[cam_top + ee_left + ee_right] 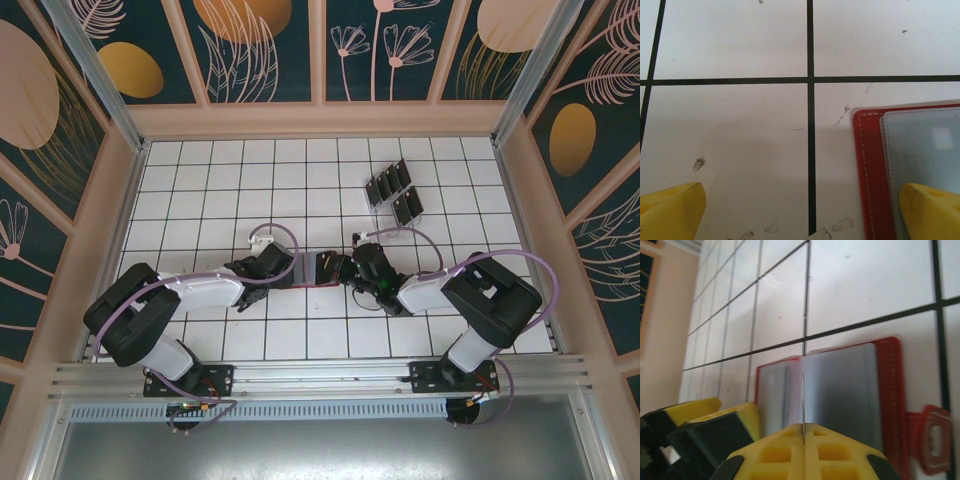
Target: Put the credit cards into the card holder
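Observation:
The red card holder lies open on the white tiles between both arms, its grey clear sleeves facing up. My right gripper is shut on one thin credit card, seen edge-on and held tilted over the holder's right page. My left gripper is open and low over the table; its right finger sits on the holder's left page, while its left finger is over bare tile. More black credit cards stand at the back right.
A clear plastic rack holds the other cards, about two tiles behind the right gripper. The holder's red snap tab sticks out on its right side. Cage walls surround the tiled floor.

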`<state>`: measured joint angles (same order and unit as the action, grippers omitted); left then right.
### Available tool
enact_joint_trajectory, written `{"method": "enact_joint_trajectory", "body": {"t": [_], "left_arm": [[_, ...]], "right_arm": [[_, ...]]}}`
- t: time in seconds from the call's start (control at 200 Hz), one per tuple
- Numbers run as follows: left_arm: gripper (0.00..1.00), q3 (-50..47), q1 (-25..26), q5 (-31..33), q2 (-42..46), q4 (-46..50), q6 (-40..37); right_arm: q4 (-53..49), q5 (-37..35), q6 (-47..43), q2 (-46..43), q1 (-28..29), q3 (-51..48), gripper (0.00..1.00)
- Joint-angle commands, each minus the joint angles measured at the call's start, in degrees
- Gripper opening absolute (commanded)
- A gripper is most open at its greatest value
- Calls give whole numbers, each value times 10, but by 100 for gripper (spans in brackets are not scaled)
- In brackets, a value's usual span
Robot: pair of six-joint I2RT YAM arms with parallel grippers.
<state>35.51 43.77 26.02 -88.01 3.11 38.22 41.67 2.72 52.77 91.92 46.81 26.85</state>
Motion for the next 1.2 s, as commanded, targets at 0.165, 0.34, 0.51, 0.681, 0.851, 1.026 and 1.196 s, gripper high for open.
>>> {"method": "enact_joint_trajectory", "body": {"t": [0.165, 0.34, 0.51, 0.681, 0.851, 1.026, 1.196], "left_arm": [[98, -20, -4, 3, 2, 27, 3], [98, -23, -4, 2, 3, 25, 6], [99, -23, -4, 2, 4, 26, 5], [99, -24, -4, 1, 3, 24, 5], [99, -24, -4, 1, 2, 23, 6], [99, -25, -3, 1, 1, 23, 5], [99, -25, -4, 1, 1, 22, 6]], "right_arm": [[100, 15, -12, 9, -3, 6, 0], [136, 5, -4, 34, -4, 6, 0], [162, 6, 3, 58, -4, 8, 0], [179, 4, 9, 77, -4, 9, 0], [194, 4, 14, 95, -4, 10, 0], [205, 10, 21, 113, -4, 14, 0], [219, 18, 28, 129, -5, 15, 0]]}}
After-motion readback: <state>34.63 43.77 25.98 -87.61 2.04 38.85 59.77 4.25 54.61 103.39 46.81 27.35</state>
